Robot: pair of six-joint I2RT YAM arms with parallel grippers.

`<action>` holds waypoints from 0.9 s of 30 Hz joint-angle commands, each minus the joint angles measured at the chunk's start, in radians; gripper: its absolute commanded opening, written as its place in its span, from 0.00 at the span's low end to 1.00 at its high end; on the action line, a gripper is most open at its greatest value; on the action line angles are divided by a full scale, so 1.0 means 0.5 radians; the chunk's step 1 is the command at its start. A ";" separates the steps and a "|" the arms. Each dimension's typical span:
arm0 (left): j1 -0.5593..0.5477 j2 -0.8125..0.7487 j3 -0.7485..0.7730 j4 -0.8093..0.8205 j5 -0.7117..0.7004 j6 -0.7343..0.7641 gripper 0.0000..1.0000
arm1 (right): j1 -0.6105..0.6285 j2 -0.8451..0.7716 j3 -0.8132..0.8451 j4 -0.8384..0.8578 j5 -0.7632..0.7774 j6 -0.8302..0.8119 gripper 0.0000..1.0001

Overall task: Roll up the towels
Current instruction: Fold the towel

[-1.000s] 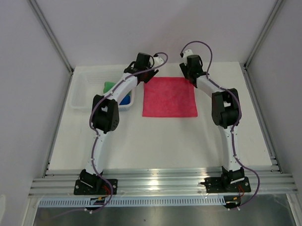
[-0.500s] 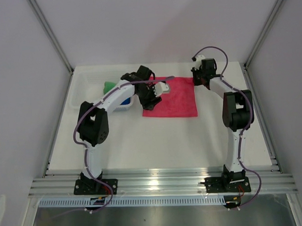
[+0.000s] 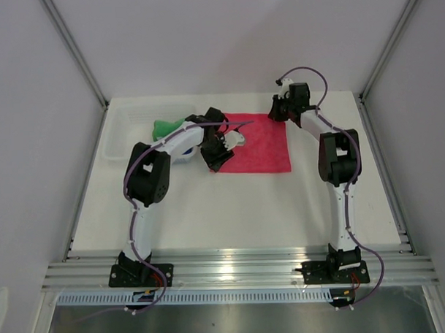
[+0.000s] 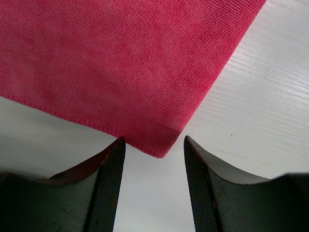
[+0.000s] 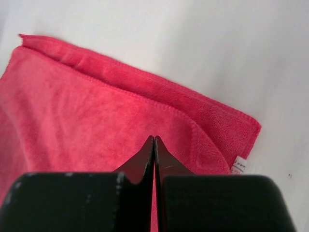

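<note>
As seen from above, one pink towel (image 3: 255, 147) is laid flat on the table (image 3: 231, 210), with open room along its near edge. One green towel (image 3: 163, 127) is seen in one basket (image 3: 118, 141). At the left wrist, the left tool (image 4: 153, 145) is held open astride the towel's corner. At the right wrist, the right tool (image 5: 154, 140) is shut at the folded edge; pinched cloth cannot be told.

I see bright, even light. Beyond left fingers (image 4: 108, 193), pink towel (image 4: 120, 63) weave sharp; counter (image 4: 260, 106) left of them shadowed grey, right of them washed white. My right fingers (image 5: 217, 203) render near-black.
</note>
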 commanded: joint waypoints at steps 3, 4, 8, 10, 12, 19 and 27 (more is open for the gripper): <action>-0.016 0.009 0.032 -0.027 -0.009 -0.058 0.55 | -0.009 0.182 0.437 -0.392 0.166 0.052 0.00; -0.016 0.015 0.041 -0.036 -0.009 -0.070 0.55 | -0.009 0.249 0.504 -0.548 0.193 0.022 0.00; -0.016 0.028 0.062 -0.066 0.021 -0.101 0.54 | -0.009 0.290 0.597 -0.712 0.313 -0.031 0.00; -0.016 0.043 0.081 -0.085 0.040 -0.113 0.54 | -0.019 0.281 0.585 -0.709 0.350 -0.013 0.00; -0.016 0.049 0.087 -0.100 0.043 -0.126 0.54 | -0.028 0.290 0.606 -0.706 0.353 -0.012 0.00; -0.016 0.077 0.102 -0.128 0.043 -0.156 0.54 | -0.043 0.348 0.747 -0.745 0.604 0.000 0.03; -0.016 0.092 0.093 -0.137 0.049 -0.178 0.54 | -0.055 0.437 0.895 -0.844 0.709 0.061 0.08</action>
